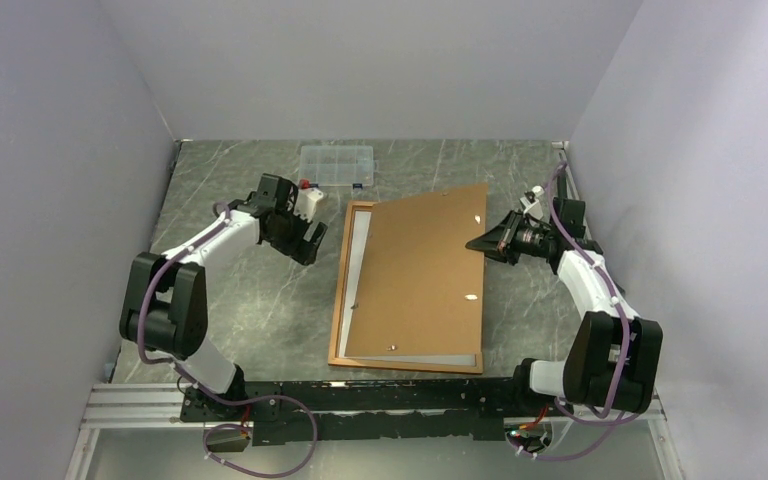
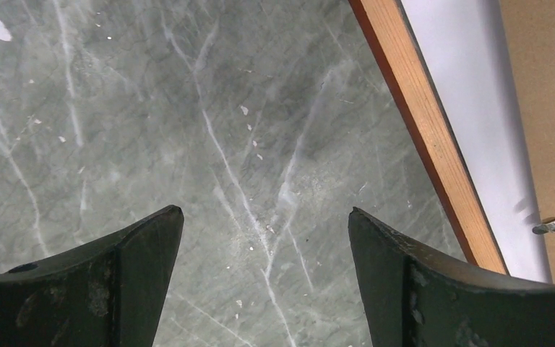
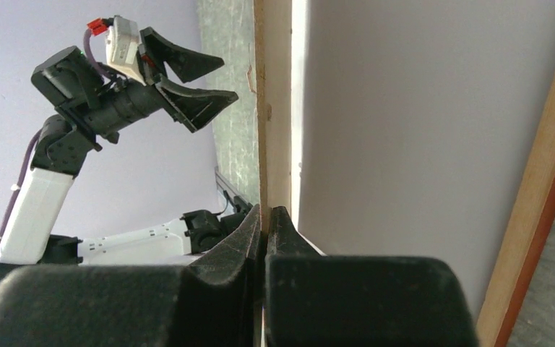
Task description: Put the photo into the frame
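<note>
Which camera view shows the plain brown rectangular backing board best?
The top external view: the whole plain brown backing board shows, skewed over the red-orange picture frame, the right claw shut on its edge. The left wrist view catches only a strip; the right wrist view only its thin edge, pinched.

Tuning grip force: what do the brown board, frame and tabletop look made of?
Brown board: likely hardboard or fibreboard, matte, uniform tan, thin edge.
Frame: seemingly wood, bare light back, red-orange outer side.
Tabletop: grey-green with pale veins, marble look; stone or laminate, cannot tell.
</note>
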Robot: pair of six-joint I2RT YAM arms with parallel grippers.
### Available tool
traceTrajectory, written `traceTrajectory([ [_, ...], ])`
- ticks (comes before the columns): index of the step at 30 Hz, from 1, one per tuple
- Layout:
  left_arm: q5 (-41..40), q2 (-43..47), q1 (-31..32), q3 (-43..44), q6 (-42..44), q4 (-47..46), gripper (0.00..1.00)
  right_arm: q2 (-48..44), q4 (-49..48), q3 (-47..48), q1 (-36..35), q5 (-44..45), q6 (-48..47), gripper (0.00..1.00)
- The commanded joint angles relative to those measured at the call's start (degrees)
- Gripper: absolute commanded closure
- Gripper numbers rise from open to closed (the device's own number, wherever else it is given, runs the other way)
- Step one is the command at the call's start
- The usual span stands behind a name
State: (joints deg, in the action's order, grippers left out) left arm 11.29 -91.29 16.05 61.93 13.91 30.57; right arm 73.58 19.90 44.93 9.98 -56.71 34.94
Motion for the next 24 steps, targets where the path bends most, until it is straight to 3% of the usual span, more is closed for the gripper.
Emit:
traceTrajectory([
  [1, 2.5, -1.3, 0.1, -0.2, -1.8, -2.5, 0.11, 0.3, -4.7, 1.7, -1.5, -4.2, 2.6, 1.0],
  [24, 6.3, -5.4, 1.5, -2.2, 0.3, -5.9, 0.25, 6.7, -8.2, 4.0, -6.3, -1.1, 3.5, 1.0],
])
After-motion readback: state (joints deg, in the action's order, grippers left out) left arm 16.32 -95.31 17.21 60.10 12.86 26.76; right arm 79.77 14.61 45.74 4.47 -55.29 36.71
